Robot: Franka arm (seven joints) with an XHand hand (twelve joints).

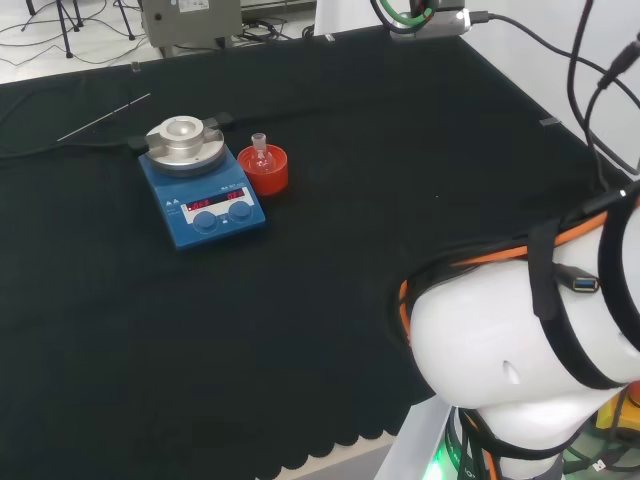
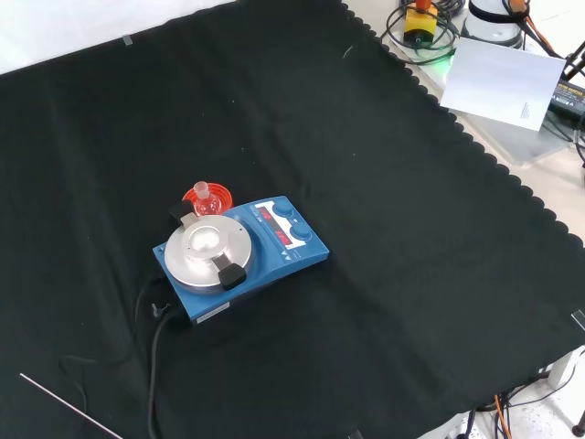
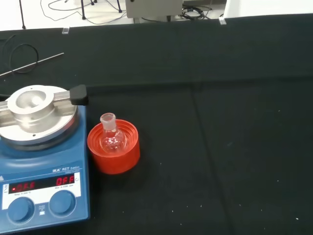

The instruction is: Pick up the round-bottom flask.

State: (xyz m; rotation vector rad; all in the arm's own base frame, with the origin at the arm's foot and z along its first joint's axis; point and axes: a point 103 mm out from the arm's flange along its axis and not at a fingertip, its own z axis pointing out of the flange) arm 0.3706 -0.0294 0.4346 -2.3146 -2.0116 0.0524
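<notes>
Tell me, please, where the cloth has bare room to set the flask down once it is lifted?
Bare cloth spreads wide to the right of the red stand in the head view, and also nearer the camera below the blue stirrer plate. It is crowded where the round-bottom flask in its stand sits right beside the stirrer; a thin rod lies behind.

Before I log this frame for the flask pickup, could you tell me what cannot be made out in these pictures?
- Flask contents: clear glass in the wrist view; liquid or none, cannot tell.
- Flask in the front view: its lower part is hidden by the red stand and the hotplate.
- Hotplate in the wrist view: one side is cut off by the picture's edge.
- Thin rod: one end runs off the front view's bottom edge.
</notes>
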